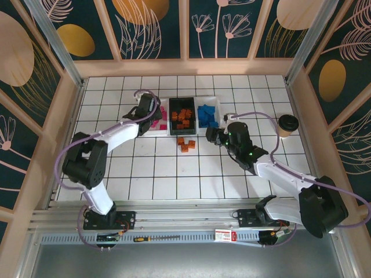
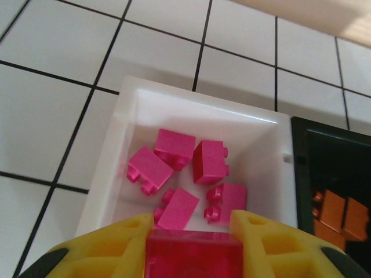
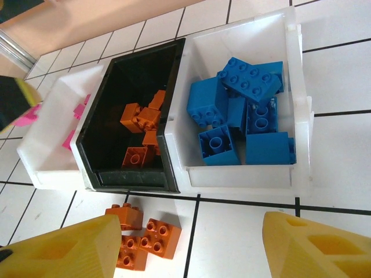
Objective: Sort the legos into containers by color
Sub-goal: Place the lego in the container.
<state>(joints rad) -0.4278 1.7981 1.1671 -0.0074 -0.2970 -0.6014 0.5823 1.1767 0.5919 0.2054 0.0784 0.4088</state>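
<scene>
A hot pink plastic brick is sitting clamped in the left gripper above a white rectangular tray that is holding five more pink bricks. Beside it, a black tray is holding orange-brown bricks. The right gripper is hovering spread and empty to the right of three loose orange-brown bricks on the white tiles.

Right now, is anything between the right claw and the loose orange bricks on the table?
Nothing visible. The orange bricks lie on bare tile just to the left of the open right claw, outside the black tray.
</scene>
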